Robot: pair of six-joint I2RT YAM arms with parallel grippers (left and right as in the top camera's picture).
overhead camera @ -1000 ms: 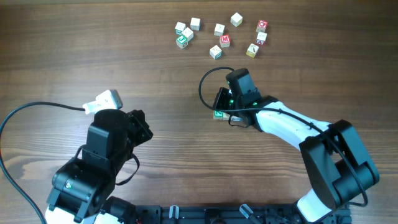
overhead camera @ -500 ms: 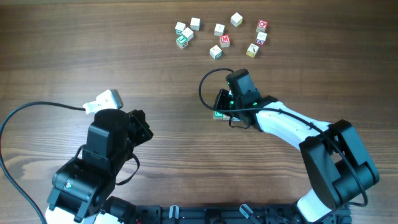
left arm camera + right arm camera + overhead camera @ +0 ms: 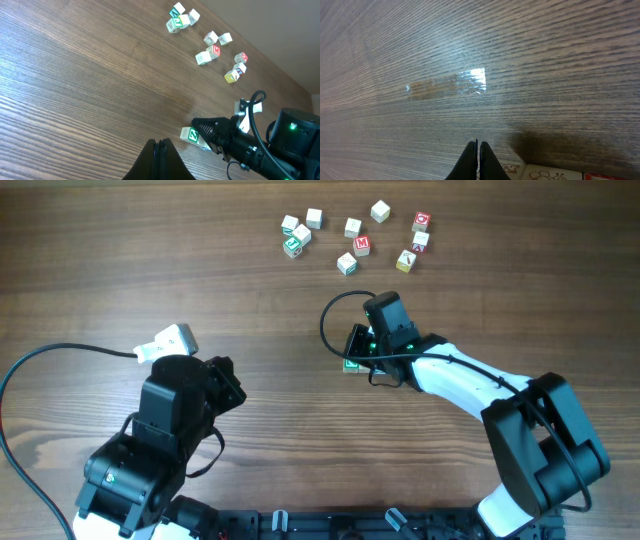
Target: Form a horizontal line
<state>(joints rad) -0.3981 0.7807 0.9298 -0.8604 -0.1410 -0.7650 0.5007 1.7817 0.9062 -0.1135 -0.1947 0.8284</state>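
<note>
Green cube (image 3: 351, 364) still beside gripper (image 3: 350, 345)

Dark wood-grain table (image 3: 150, 240); bright glare (image 3: 470, 80) on surface; pale wall (image 3: 280, 30) beyond

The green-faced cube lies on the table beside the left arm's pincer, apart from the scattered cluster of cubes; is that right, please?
Not quite: the green-faced cube lies beside the right pincer, not the left pincer. The left wrist view shows it, on the table and apart from the scattered cluster.
</note>
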